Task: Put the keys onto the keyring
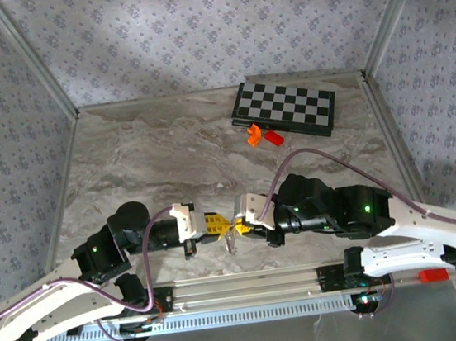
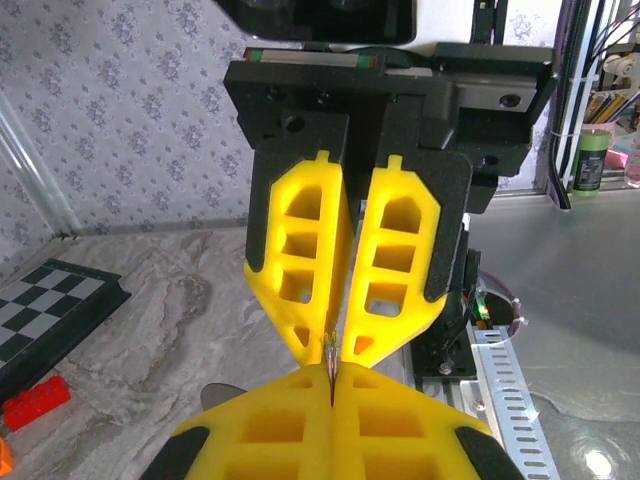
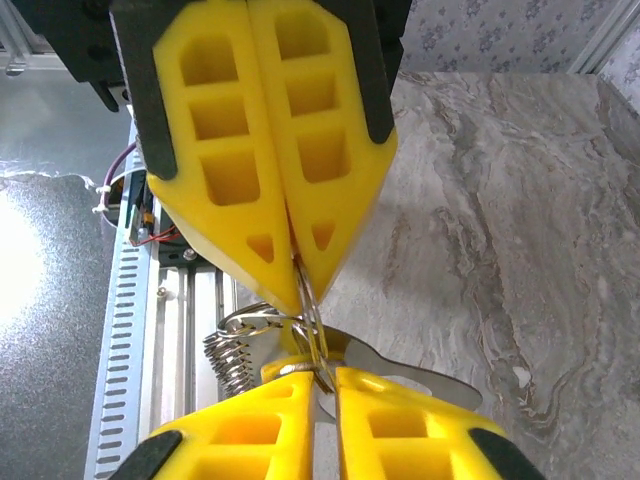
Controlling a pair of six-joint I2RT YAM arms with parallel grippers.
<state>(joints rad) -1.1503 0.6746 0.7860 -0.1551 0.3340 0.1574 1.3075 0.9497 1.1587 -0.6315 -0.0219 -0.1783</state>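
We see the keyring (image 3: 310,320) caught between the two grippers, well nearer the arm bases than the chessboard (image 1: 285,108) and somewhat to its left in the top view. A bunch of keys (image 3: 236,355) hangs from it. The left gripper (image 3: 295,285) has its yellow fingers pressed together on one side of the ring's wire. The right gripper (image 3: 322,378) meets it tip to tip, with its fingers narrowed onto the other side of the ring. On the table (image 1: 168,153), just beside the chessboard's near edge, an orange brick (image 1: 254,135) and a red brick (image 1: 274,138) lie side by side.
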